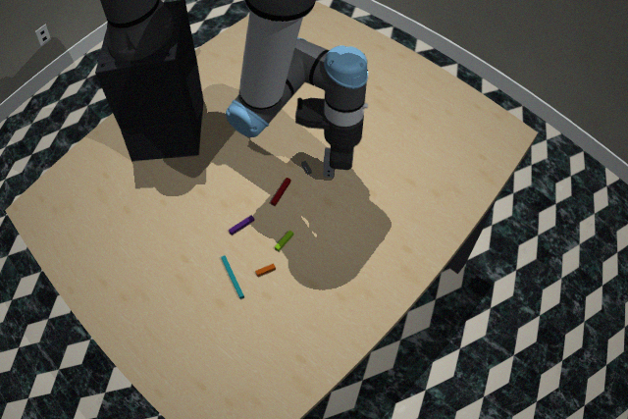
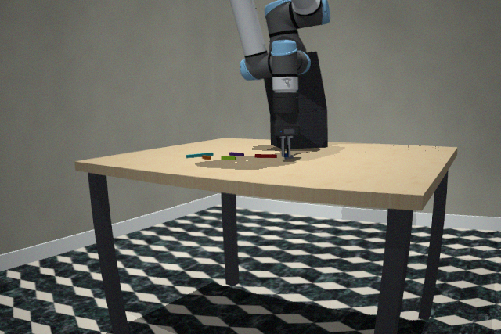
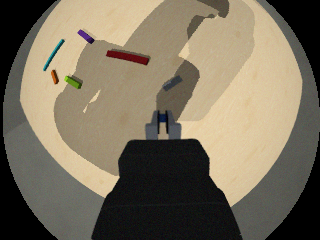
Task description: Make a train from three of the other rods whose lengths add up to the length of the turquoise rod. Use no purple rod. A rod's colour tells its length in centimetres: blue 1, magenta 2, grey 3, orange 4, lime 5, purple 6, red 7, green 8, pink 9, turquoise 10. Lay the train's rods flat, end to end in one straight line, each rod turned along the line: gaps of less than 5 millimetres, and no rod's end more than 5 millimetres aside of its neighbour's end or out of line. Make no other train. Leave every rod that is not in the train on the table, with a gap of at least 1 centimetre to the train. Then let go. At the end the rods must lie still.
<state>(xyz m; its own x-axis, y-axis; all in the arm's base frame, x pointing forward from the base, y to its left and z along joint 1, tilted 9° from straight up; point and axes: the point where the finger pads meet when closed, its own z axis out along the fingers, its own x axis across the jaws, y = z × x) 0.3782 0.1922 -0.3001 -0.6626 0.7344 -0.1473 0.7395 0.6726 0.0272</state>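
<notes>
My gripper [image 1: 330, 173] stands upright with its fingertips at the table top, at the back of the group of rods. A small blue rod [image 3: 162, 120] [image 2: 286, 156] shows between the fingertips, and the gripper is shut on it. A short grey rod [image 1: 305, 166] lies just left of the fingers, apart from them. The red rod [image 1: 280, 191], lime rod [image 1: 284, 240], orange rod [image 1: 265, 270] and turquoise rod [image 1: 232, 276] lie scattered and apart nearer the front. None touch each other.
A purple rod [image 1: 240, 225] lies left of the lime rod. The black robot base [image 1: 149, 84] stands at the back left of the table. The arm's shadow covers the red, lime and grey rods.
</notes>
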